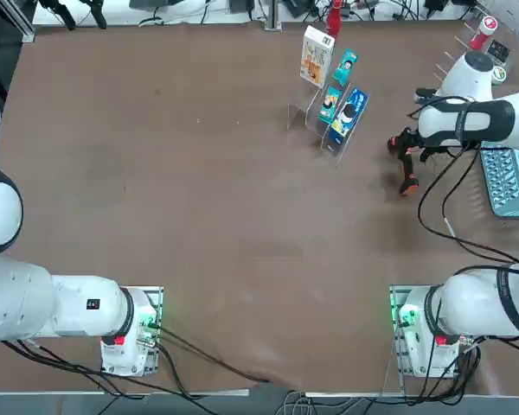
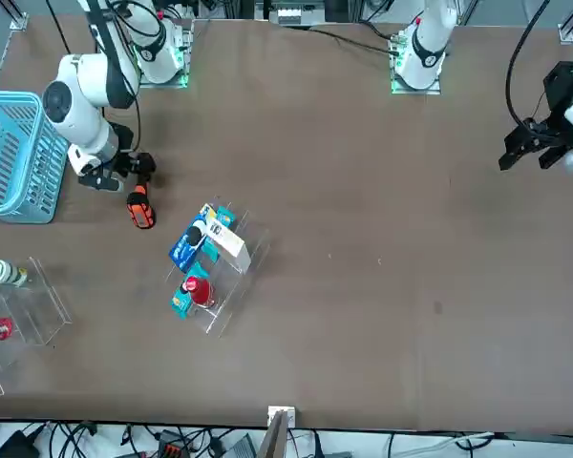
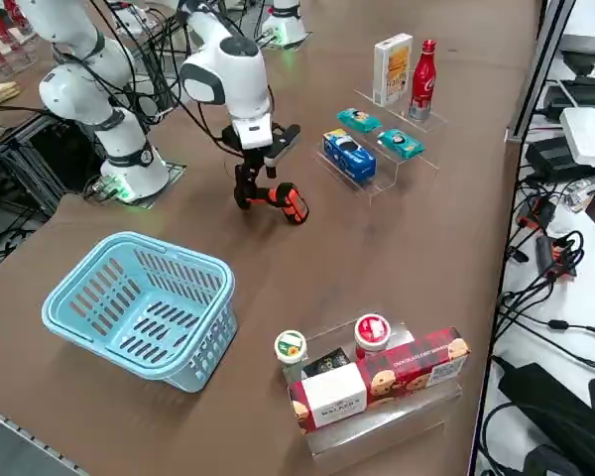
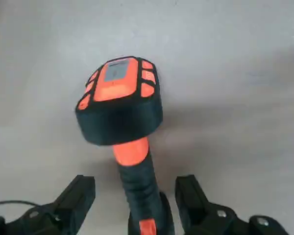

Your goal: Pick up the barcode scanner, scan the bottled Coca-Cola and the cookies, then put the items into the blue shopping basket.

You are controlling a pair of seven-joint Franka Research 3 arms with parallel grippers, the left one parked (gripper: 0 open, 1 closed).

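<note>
Top view: right gripper [image 1: 406,149] a little above the table, just off the blue shopping basket [image 1: 509,180]. Barcode scanner [image 1: 406,169] lying right under it, orange head pointing away from the arm bases. Jaw state hard to read from this angle. Cookies [image 1: 316,55] and bottled Coca-Cola [image 1: 333,19] well away from the jaws, on the clear stepped rack [image 1: 316,121] near the far edge, with a blue packet [image 1: 348,113] and two teal packets [image 1: 344,67] on the lower steps.

Front view: right gripper [image 2: 124,170] low over the table, scanner [image 2: 139,207] sticking out beyond the fingers toward the rack. Blue shopping basket [image 2: 17,157] just behind the gripper, on the side away from the rack. Cookies [image 2: 226,244] and bottled Coca-Cola [image 2: 197,289] past the scanner head, apart from the jaws.

Right side view: right gripper [image 3: 261,178] pointing down, fingers still above the scanner [image 3: 270,194] handle. Orange end resting on the table. Blue shopping basket [image 3: 139,306] near, not touching. Cookies [image 3: 392,68] and bottled Coca-Cola [image 3: 423,79] upright side by side on the rack's top step, far from the jaws.

Right wrist view: right gripper [image 4: 134,196] with jaws apart, fully spread. Scanner [image 4: 123,117] handle sitting below and between the two fingers [image 4: 78,198], gap visible on both sides, no contact seen. Head ahead of the fingertips, orange face up.
</note>
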